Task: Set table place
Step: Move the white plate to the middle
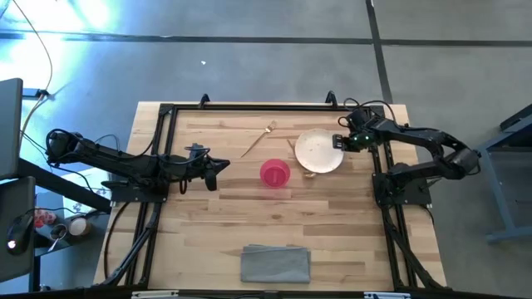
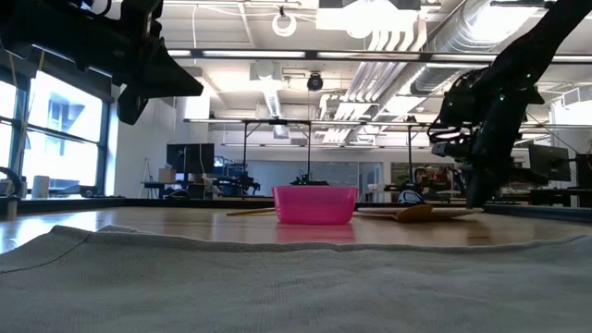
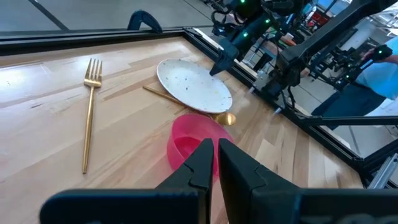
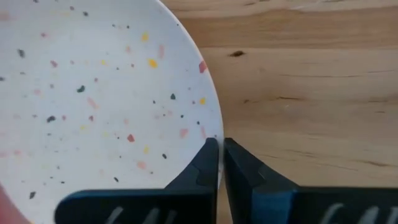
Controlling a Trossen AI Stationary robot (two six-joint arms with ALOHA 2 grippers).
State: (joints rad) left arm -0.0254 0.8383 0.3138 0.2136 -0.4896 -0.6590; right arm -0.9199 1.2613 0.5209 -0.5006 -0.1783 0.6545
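Observation:
On the table (image 1: 208,216) an off-white speckled plate (image 1: 318,151) lies at the far right. My right gripper (image 1: 339,141) is shut at its right rim. A pink bowl (image 1: 275,172) stands just left of and nearer than the plate. A gold spoon (image 3: 224,118) lies between them, its handle running along the plate's left edge. A gold fork (image 1: 258,141) lies flat, farther left. My left gripper (image 1: 223,166) hovers shut and holding nothing, left of the bowl and above the table. My right gripper has the plate's right rim (image 4: 214,134) pinched between its two fingers, one fingertip (image 4: 205,158) over the plate's upper face and the other outside the edge. The fingers come steeply from above, slanting in from the table's right. The plate stays low at the table.
A folded grey cloth (image 1: 275,264) lies at the near edge, in the middle. A black rail frame (image 1: 249,106) runs along the far edge and both sides of the table. Bare wood lies between the bowl and the cloth.

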